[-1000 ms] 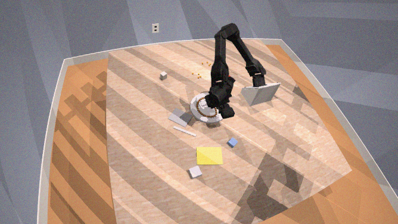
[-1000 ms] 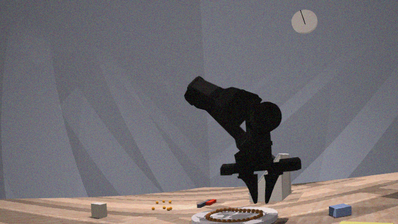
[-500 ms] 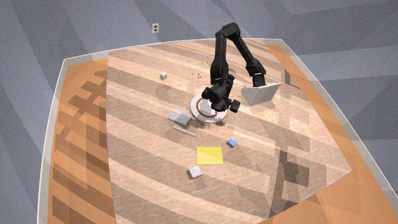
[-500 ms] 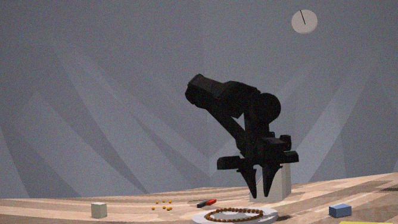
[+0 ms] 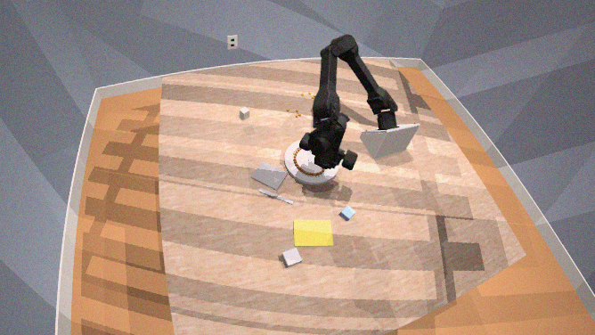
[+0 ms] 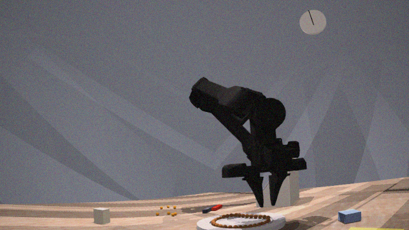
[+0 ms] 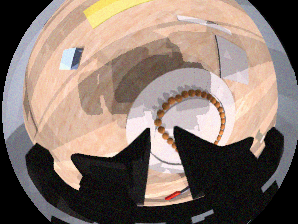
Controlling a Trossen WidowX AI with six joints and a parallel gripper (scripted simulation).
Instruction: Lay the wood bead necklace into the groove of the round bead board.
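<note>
The necklace of brown wood beads [image 5: 295, 163] [image 6: 242, 226] [image 7: 192, 93] lies on the white round bead board [image 5: 289, 156] [image 6: 203, 224] [image 7: 142, 105]. In the wrist view its far and right parts curve round the board, while a run of beads at the lower left cuts inward. A bare arc of the groove shows outside that run. My gripper [image 6: 267, 205] [image 7: 162, 130] is partly open and empty, its tips above the board's edge near the inward run. In the top view the arm hides the fingertips and part of the necklace.
A grey plate [image 5: 269, 175] and a knife [image 5: 276, 196] lie beside the board. A blue block [image 5: 347, 213] [image 6: 349, 216], yellow sheet [image 5: 313, 232] and white block [image 5: 292, 257] lie farther forward. A pale cube [image 5: 244, 113], orange beads [image 6: 168, 213], a red-and-dark tool [image 6: 217, 207] and a grey block [image 6: 294, 189] stand behind.
</note>
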